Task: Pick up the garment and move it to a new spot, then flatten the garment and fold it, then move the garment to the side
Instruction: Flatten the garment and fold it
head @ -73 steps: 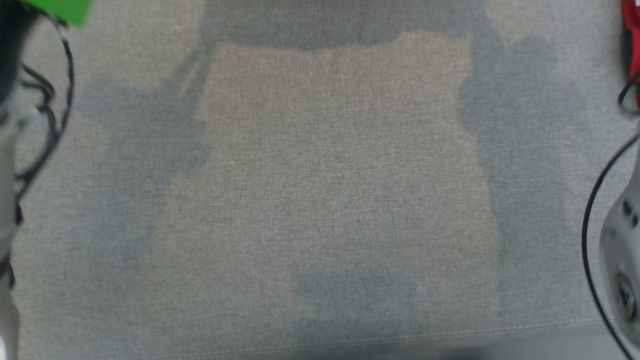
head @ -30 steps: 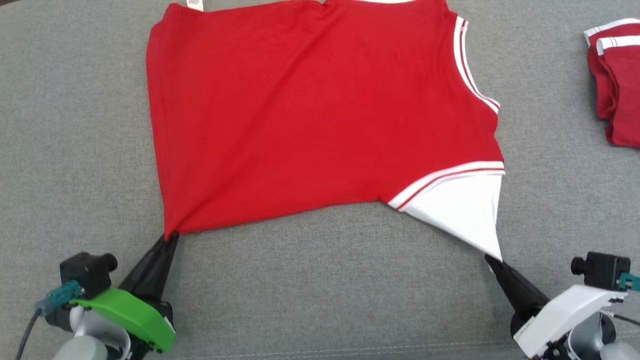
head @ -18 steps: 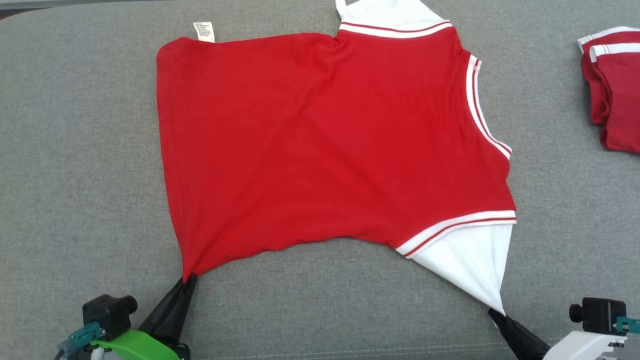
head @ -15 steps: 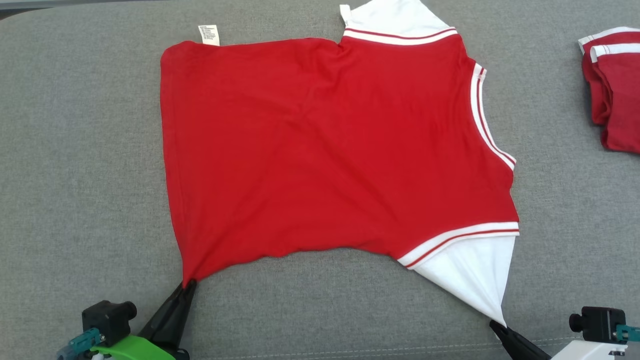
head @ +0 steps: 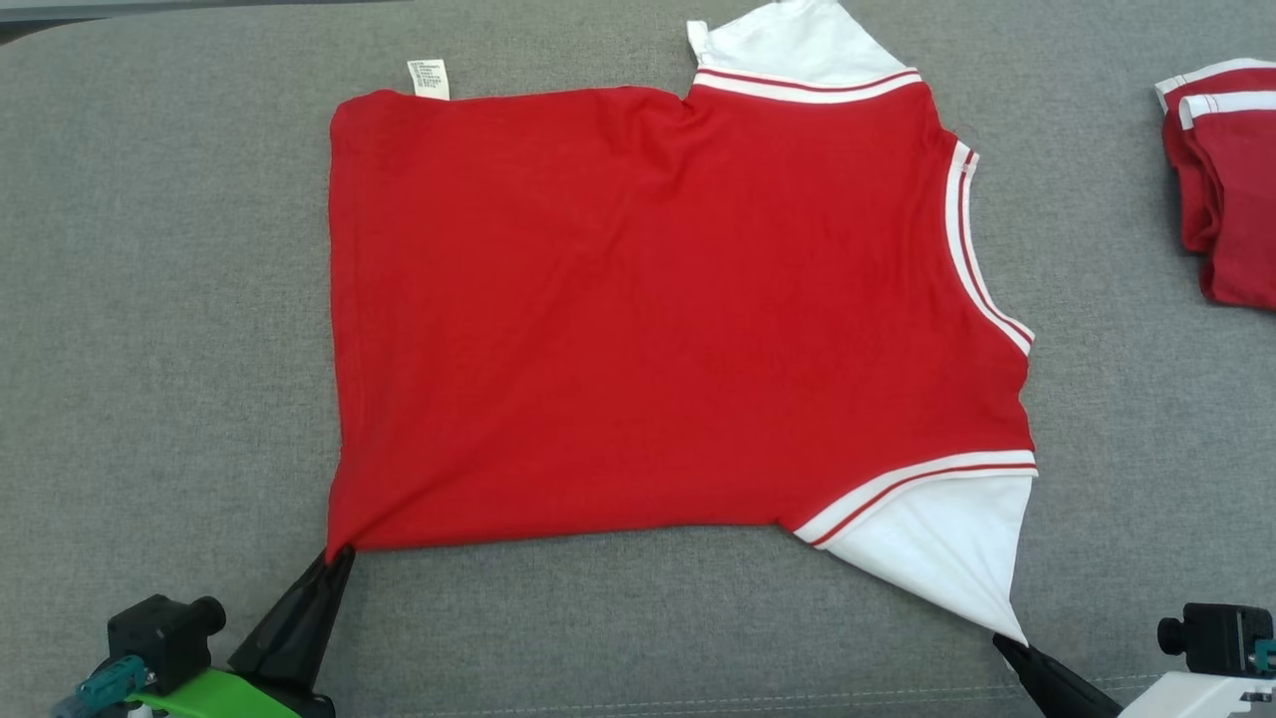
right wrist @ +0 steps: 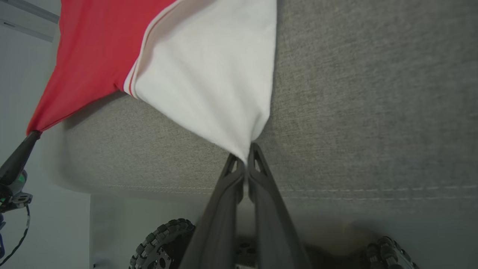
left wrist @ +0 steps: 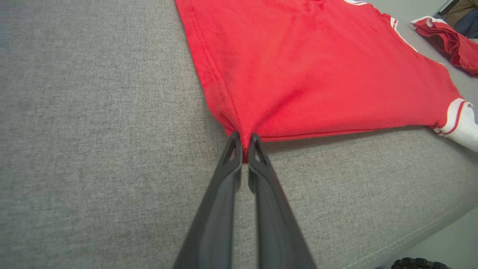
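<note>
The red garment [head: 648, 319] is spread flat; its near corners are clamped by the left gripper [head: 343, 551] and the right gripper [head: 1001, 641].

Tapered black fingers [head: 299, 618]; green left shell [head: 214, 693], white right shell [head: 1196, 695].

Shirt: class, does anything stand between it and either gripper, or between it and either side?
Nothing between them: the left gripper is shut on the shirt at its red corner, the right gripper on its white sleeve tip. To the right a red pile lies apart from the shirt; leftward nothing visible blocks.
</note>
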`<state>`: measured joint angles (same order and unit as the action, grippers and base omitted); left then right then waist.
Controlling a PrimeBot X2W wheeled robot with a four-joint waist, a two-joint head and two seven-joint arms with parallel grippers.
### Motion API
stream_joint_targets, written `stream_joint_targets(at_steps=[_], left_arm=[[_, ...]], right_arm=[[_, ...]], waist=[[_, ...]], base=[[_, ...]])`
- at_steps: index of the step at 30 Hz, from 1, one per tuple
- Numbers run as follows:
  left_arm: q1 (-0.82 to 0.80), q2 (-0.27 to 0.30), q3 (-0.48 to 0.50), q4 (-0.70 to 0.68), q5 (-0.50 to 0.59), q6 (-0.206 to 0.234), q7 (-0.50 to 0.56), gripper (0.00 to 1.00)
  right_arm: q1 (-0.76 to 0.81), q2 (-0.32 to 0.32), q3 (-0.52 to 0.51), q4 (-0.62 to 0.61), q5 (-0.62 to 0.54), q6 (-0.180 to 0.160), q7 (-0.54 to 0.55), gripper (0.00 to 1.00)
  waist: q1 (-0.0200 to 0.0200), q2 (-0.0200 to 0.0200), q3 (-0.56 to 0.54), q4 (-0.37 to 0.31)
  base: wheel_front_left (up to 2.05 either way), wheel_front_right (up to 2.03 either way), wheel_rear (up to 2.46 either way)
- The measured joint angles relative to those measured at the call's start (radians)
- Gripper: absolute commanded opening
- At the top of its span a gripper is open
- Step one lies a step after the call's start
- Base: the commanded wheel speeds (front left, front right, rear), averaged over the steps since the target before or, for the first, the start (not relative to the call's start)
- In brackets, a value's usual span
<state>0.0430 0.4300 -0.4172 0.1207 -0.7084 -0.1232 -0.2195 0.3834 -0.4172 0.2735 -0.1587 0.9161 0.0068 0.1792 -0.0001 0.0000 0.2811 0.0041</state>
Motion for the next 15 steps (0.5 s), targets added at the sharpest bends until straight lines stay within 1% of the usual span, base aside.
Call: stream_joint_targets(at_steps=[9, 15], left_arm=[[0.073, 0.005, 0.006, -0.046, -0.025, 0.002, 0.023, 0.0], [0.08, 0.004, 0.017, -0.06, -0.033, 0.005, 0.026, 0.0]], right_arm=[[0.031, -0.001, 0.012, -0.029, 0.009, 0.0, 0.016, 0.0], [0.032, -0.001, -0.01, -0.051, 0.01, -0.007, 0.014, 0.0]], waist=[[0.0, 0.0, 0.005, -0.006], [0.0, 0.0, 0.018, -0.012]], base=[[0.0, 0.0, 0.0], [0.0, 0.0, 0.0]])
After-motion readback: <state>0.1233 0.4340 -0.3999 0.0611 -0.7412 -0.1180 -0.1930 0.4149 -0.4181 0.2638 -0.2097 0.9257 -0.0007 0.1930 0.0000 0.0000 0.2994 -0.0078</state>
